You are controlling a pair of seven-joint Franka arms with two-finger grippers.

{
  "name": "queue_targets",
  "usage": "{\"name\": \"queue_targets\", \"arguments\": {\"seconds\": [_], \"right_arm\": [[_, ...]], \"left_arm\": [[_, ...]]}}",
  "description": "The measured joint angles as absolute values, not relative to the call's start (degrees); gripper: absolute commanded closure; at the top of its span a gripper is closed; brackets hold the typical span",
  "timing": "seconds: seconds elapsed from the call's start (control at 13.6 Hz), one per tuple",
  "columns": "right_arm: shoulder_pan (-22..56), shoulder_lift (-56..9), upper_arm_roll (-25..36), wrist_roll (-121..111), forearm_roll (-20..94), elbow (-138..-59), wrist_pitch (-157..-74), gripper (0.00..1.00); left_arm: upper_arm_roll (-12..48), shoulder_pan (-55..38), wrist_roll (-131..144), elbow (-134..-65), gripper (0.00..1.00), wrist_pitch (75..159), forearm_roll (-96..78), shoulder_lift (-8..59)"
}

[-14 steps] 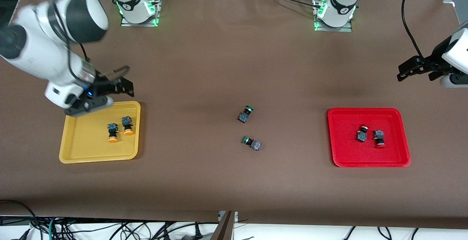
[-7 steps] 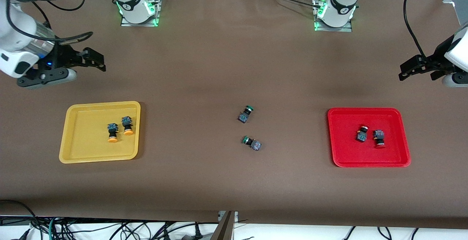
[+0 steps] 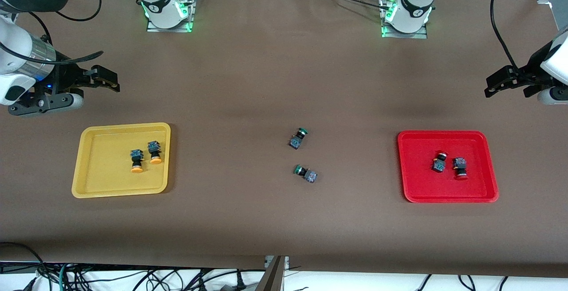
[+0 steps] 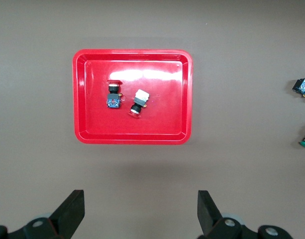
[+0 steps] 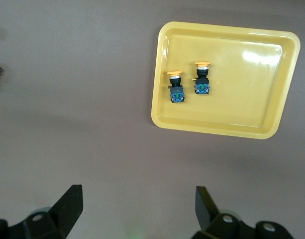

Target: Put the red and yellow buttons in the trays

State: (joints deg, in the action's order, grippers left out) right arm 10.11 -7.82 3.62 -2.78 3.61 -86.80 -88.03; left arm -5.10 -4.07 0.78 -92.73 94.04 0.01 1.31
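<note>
Right claw (image 3: pixel 104 79): empty, fingers spread apart, hovering over bare surface (image 3: pixel 248 73) at the right arm's end, by the yellow tray's rim that lies farther from the front camera. Risk: little, unless it drops back toward the tray and clips the rim.

Yellow tray (image 3: pixel 95 180): flat on the surface at the right arm's end. Risk: it is light plastic, I judge, so a knock would slide it and spill what it holds.

Yellow buttons (image 3: pixel 145 157): two, lying side by side inside the yellow tray, caps toward the front camera, close together but whether touching I cannot tell. Risk: lying on their sides, they could roll if the tray is jolted.

Green buttons (image 3: pixel 301 155): two, on the bare surface between the trays, one nearer the front camera than the other. Risk: they look like the task's buttons, so a needless grab could put one in a tray by mistake.

Red tray (image 3: pixel 415 193): flat on the surface at the left arm's end.

Red buttons (image 3: pixel 449 164): two, inside the red tray, just beside each other, one cap toward the front camera, one away. Judgement: all four are placed, so the task looks done.

Left claw (image 3: pixel 506 82): empty, fingers held apart, waiting over the surface by the red tray's rim that lies farther from the front camera. Risk: only a stray descent.
</note>
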Motion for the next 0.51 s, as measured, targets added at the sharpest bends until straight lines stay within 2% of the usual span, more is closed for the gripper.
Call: {"name": "queue_targets", "arguments": {"seconds": [0.51], "right_arm": [[10.57,-7.02,2.85,1.35,3.54,-86.9,-87.41,0.0]], "left_arm": [[-5.1,-4.07,0.75,-92.69,0.0,93.84,0.01,1.31]]}}
